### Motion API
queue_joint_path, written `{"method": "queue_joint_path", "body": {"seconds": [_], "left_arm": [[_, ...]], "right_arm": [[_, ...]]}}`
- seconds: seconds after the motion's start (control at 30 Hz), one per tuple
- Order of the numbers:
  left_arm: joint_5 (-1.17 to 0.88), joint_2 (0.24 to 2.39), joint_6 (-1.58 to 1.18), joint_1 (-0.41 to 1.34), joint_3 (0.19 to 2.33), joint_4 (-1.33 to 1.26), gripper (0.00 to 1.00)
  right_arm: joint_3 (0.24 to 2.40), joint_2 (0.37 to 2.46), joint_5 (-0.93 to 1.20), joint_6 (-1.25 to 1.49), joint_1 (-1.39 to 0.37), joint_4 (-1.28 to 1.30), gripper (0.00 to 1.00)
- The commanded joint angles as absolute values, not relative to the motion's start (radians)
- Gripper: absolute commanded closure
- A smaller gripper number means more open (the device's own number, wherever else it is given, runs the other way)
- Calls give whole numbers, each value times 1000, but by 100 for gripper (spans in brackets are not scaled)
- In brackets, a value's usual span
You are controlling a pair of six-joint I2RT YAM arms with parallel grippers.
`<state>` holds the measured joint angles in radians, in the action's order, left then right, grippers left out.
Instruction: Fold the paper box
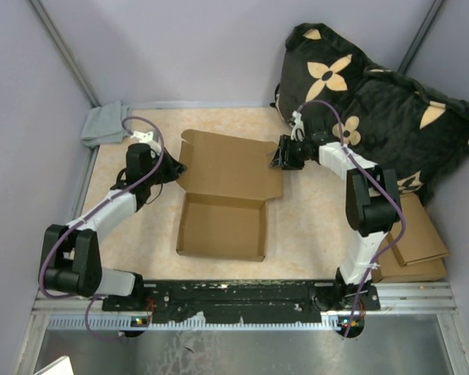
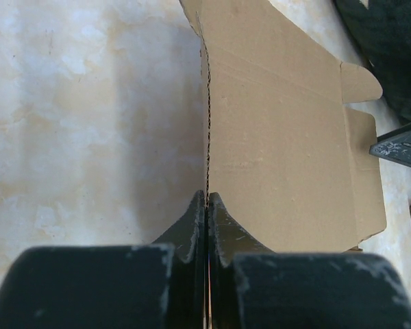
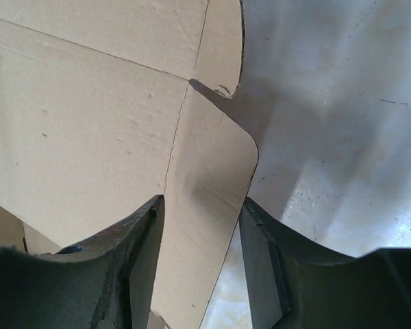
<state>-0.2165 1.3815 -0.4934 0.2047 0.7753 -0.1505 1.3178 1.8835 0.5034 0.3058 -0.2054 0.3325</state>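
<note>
The paper box (image 1: 223, 195) is plain brown cardboard in the middle of the table. Its tray part stands folded up toward me and its lid panel lies open behind it. At the lid's left edge my left gripper (image 1: 178, 167) is shut on the cardboard; in the left wrist view the thin edge of the box (image 2: 281, 137) runs straight into the closed left gripper (image 2: 207, 195). At the lid's right edge my right gripper (image 1: 277, 154) is open. In the right wrist view a rounded side flap (image 3: 205, 226) stands between the spread fingers (image 3: 140, 247), with a gap on its right side.
A black cushion with tan flowers (image 1: 375, 101) fills the back right corner, close behind the right arm. A grey cloth (image 1: 104, 125) lies in the back left corner. Flat cardboard sheets (image 1: 418, 242) are stacked at the right edge. Walls enclose the table.
</note>
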Motion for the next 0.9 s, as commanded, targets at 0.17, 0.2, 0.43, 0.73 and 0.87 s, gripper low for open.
{"method": "queue_joint_path", "body": {"seconds": [0.17,0.2,0.43,0.73,0.87], "left_arm": [[-256,1292,-458,215,777,-211,100],[-257,1284,-451,219,776,-215,100],[-261,1257,-419,239,771,-227,100],[-225,1237,-378,276,778,-235,100],[-213,1225,-370,279,773,-232,100]], "right_arm": [[1439,1782,494,246,-250,419,53],[1451,1788,490,243,-254,428,53],[1550,1853,450,232,-276,506,54],[1683,1925,279,200,-342,681,71],[1728,1960,226,193,-353,753,73]]}}
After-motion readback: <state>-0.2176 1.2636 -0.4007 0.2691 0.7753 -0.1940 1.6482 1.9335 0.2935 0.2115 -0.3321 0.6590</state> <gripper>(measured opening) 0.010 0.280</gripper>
